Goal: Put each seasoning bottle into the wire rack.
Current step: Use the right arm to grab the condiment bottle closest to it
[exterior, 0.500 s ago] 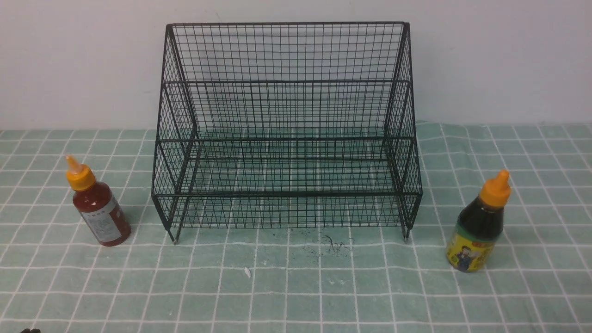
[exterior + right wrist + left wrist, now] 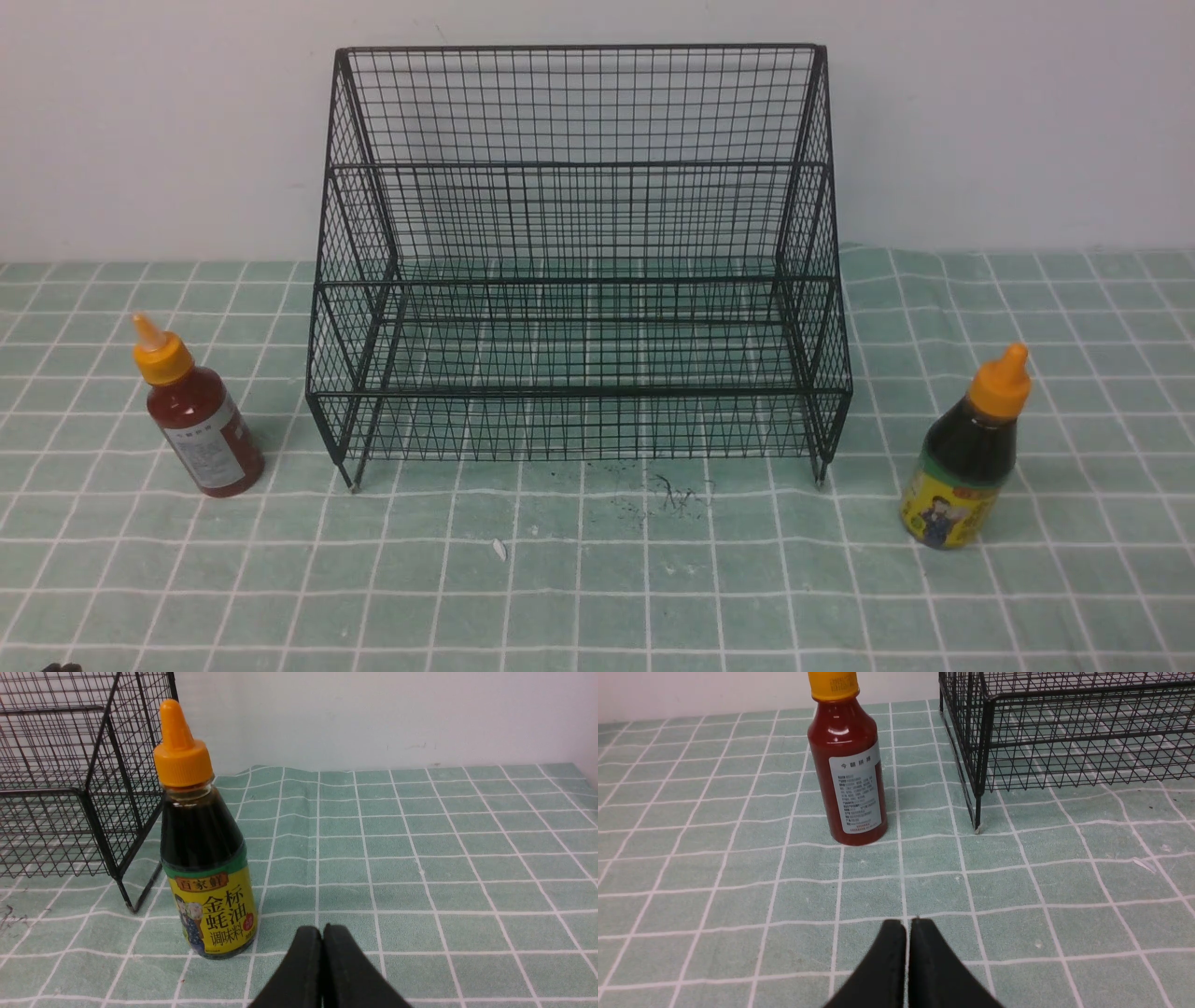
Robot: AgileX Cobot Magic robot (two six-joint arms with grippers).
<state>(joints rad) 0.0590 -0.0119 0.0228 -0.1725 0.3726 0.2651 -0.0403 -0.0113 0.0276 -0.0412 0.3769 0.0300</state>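
Black wire mesh makes up the rack [image 2: 579, 392], which stands on the bench [image 2: 579, 597] near its far edge, between the two bottles, its tall back close to the pale wall [image 2: 1008, 121]. The bench is covered in green cloth with a grid of white lines.

The red sauce bottle [image 2: 207, 429] stands upright toward the bench's left edge, just beside the rack and apart from it. It has an orange-yellow cap with a pointed nozzle and a white-grey label with small print.

The dark sauce bottle [image 2: 962, 476] stands upright on the other side, toward the right edge, also outside the rack and a little nearer the front edge than the red one. Its cap is orange, and its yellow label has a green band and a cartoon figure.

The left gripper [image 2: 909, 926] is closed, its tips together, with nothing between them; the red bottle is beyond it, untouched. The right gripper [image 2: 325, 933] is closed as well and holds nothing, apart from the dark bottle.
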